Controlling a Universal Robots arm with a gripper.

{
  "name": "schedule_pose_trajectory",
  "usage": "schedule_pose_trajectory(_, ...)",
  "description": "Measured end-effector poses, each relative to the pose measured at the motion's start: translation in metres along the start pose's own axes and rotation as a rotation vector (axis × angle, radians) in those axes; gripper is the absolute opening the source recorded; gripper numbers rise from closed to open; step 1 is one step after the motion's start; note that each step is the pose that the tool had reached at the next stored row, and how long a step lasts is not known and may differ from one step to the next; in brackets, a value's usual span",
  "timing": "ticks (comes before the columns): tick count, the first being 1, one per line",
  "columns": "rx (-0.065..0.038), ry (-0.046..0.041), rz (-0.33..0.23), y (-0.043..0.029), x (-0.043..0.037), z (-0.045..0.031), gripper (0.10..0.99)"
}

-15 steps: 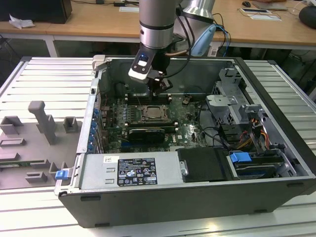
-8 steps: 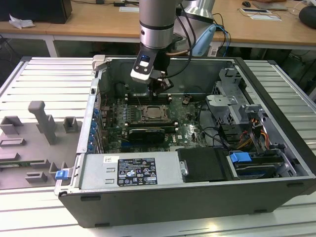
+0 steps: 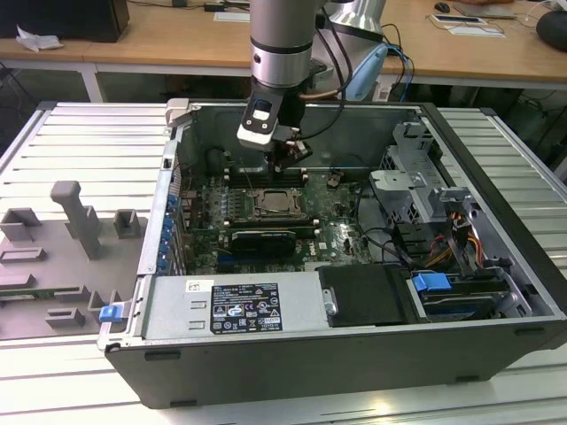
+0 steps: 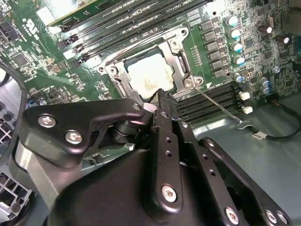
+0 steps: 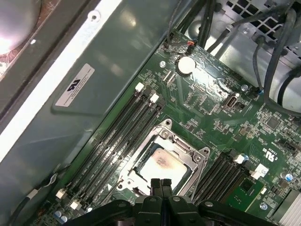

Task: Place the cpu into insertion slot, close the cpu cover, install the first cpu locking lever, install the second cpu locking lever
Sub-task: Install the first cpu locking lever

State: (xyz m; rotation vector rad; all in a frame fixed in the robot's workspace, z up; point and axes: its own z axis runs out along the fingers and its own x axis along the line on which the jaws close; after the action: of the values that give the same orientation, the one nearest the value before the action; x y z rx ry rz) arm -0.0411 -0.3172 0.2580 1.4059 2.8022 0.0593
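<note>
Cpu is sitting silver side up in the slot on the green board, and the cover is lying flat around its edges. In both wrist views the claw is hovering close over the chip's edge, fingers pressed together and gripping nothing. In the second wrist view a thin lever is angling away from the cover's corner, across the memory slots. The open case is resting on the slatted tabletop.
</note>
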Motion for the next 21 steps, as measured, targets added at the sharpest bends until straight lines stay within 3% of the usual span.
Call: schedule_pose_trajectory(21,0.001,0.0041,-0.113,0.0,0.0,0.0,0.11)
